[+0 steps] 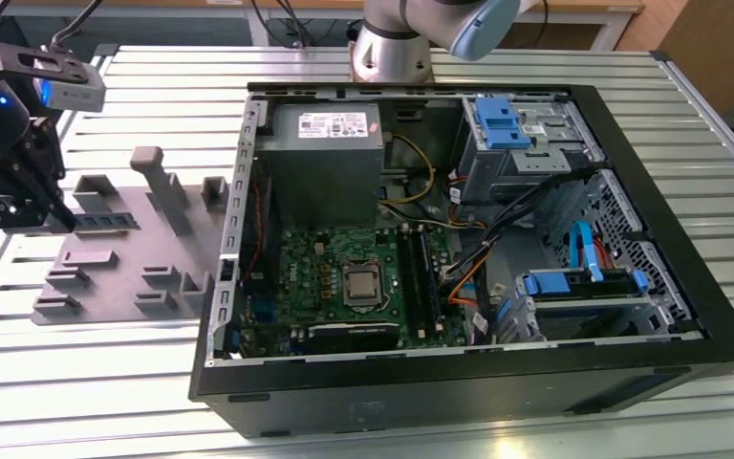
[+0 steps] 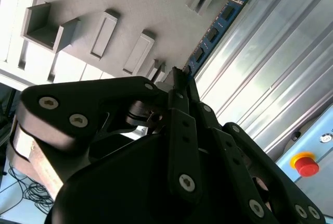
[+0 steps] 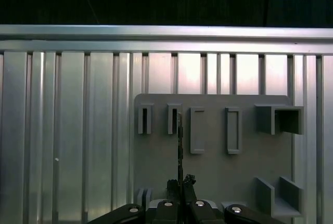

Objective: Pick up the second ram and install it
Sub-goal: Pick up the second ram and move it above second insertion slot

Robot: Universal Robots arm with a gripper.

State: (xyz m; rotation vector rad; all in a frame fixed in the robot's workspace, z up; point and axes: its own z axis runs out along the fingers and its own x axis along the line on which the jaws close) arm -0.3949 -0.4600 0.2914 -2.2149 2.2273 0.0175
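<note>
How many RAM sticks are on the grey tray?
0. The second ram is held in the gripper above the grey tray, at the exterior view's left, with the tool at one end. The tray's posts could hide another.

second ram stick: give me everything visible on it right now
The second ram is a long, thin, flat blue-green circuit-board stick. The face seen in the second wrist view carries a row of small black chips. In the first wrist view it appears edge-on, as a narrow dark line. It sits over the grey tray, at the exterior view's left, outside the computer case. The gripper appears closed on one end of it. It is lifted above the tray.
</note>
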